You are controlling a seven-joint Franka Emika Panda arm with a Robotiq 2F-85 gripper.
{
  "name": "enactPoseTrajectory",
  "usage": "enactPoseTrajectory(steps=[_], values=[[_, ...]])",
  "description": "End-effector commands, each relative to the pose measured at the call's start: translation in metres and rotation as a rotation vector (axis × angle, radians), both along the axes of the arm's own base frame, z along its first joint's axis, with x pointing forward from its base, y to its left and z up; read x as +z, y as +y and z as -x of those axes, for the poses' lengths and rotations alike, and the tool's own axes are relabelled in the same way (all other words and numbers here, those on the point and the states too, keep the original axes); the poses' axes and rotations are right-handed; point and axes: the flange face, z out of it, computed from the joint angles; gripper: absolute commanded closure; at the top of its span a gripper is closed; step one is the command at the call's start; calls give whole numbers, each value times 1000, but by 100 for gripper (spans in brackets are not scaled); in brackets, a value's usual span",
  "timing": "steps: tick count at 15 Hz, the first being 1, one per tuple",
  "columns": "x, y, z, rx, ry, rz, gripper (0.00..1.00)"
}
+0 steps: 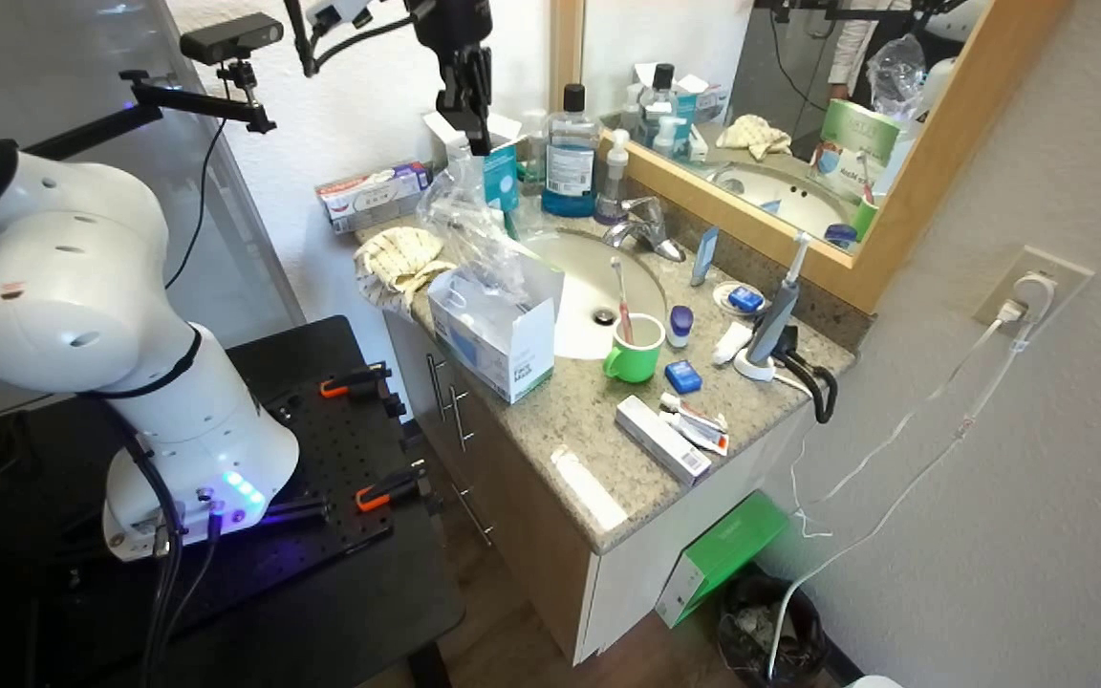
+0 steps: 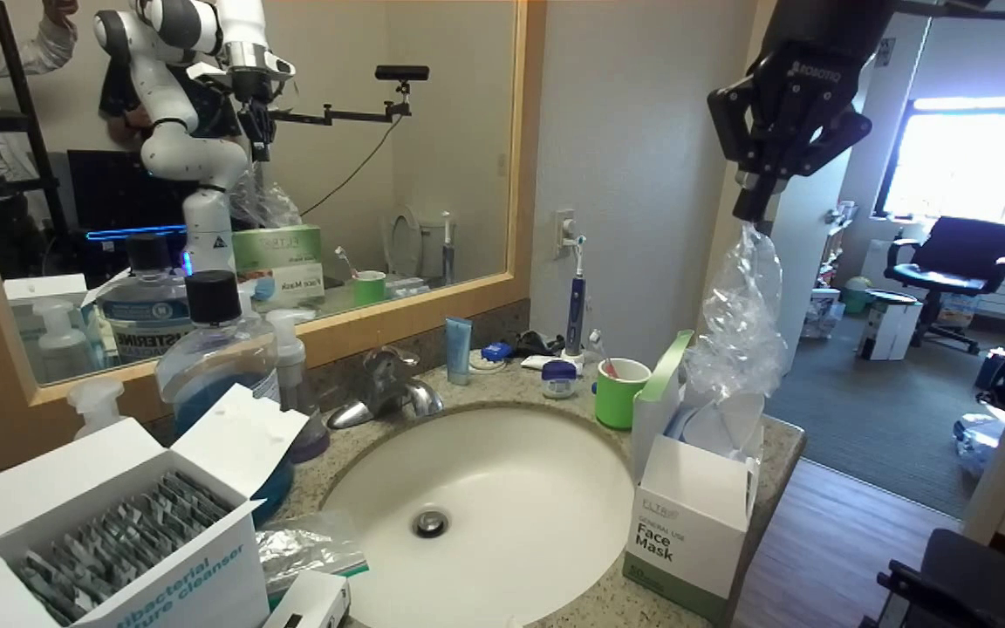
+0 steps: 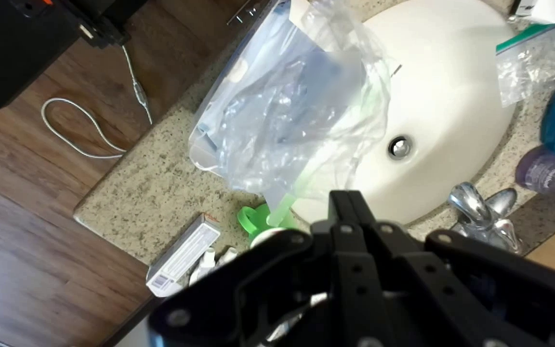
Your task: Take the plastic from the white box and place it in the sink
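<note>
In an exterior view we see the plastic (image 2: 738, 323) directly below the pincer (image 2: 755, 205), its lower folds inside the mouth of the white box (image 2: 686, 506). The pincer's fingers are pressed together, and the top of the plastic narrows to a peak that looks pinched at their tips. It is clear, thin and glossy, creased all over and wider toward the bottom; in the wrist view pale blue shows through it.

The box, printed cardboard with a green base band, stands upright below the pincer with its top open. Just beside it runs the edge of the speckled, stone-like counter (image 3: 133, 207), and past that edge lies the brown wood-grain floor (image 3: 17, 159).

On the box's opposite side, also lower than the pincer, we have the smooth off-white sink (image 3: 441, 86), a broad oval with room above it between box and faucet (image 2: 385, 384). The green cup (image 2: 618, 406), round and upright, stands near the box, below pincer height. Across the basin, well apart from the pincer, are the curved chrome faucet and an open cardboard carton (image 2: 215, 563) packed with thin packets (image 2: 127, 541).
</note>
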Motion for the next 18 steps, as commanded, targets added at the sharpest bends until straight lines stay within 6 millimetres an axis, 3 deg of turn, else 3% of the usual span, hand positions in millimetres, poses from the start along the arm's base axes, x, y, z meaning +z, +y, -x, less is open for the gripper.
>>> enactPoseTrajectory(steps=[1, 7, 10, 15, 18], values=[[34, 13, -5, 8, -13, 42, 100], [89, 52, -21, 110, -55, 96, 100], [107, 75, -34, 172, -62, 129, 100], [110, 131, -70, 316, -41, 176, 100], [94, 159, -91, 403, -14, 195, 100]])
